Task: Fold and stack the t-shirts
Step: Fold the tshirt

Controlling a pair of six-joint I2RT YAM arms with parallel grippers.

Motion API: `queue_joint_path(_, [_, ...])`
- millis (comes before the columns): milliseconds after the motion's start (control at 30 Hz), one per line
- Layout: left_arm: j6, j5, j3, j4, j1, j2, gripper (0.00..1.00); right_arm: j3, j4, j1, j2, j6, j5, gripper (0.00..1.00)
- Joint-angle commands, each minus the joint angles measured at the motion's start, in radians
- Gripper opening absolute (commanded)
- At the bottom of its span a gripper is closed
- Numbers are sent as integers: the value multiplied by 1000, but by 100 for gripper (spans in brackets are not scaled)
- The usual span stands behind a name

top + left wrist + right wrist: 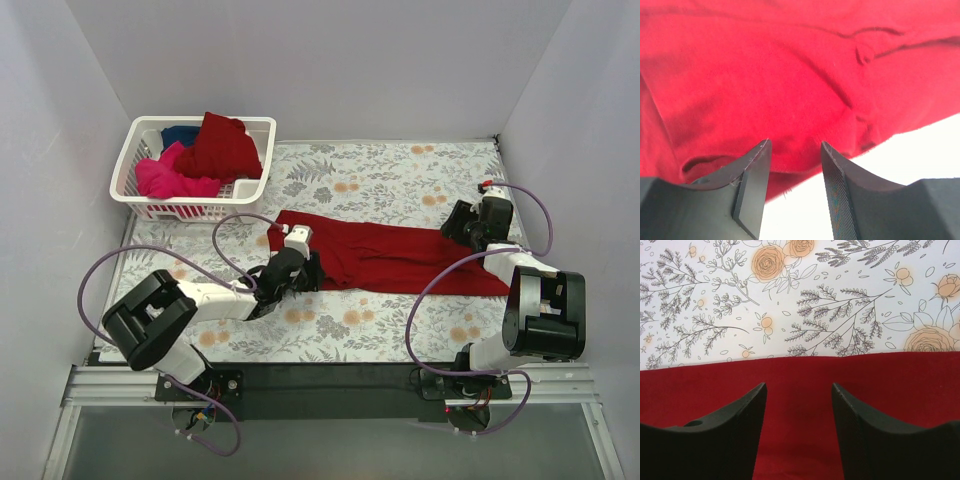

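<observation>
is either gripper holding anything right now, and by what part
Nothing is held. The left gripper and right gripper are both open, jaws apart, at opposite ends of the spread dark red t-shirt.

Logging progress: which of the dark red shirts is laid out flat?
The dark red shirt spread on the table; the other red shirt sits bunched in the white basket.

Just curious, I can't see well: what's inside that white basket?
The basket holds a dark red shirt heaped on top, a pink shirt beside it and some dark blue cloth behind. Anything beneath them is covered.
</observation>
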Motion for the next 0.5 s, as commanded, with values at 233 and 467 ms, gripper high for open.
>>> queue_joint_path(233, [-135,108,-73,-107,-40,-186,42,-3,44,8,-6,-8,-12,50])
queue_joint_path(467, [-142,-59,-19,-159,-33,-174,44,-6,42,11,-9,-11,0,50])
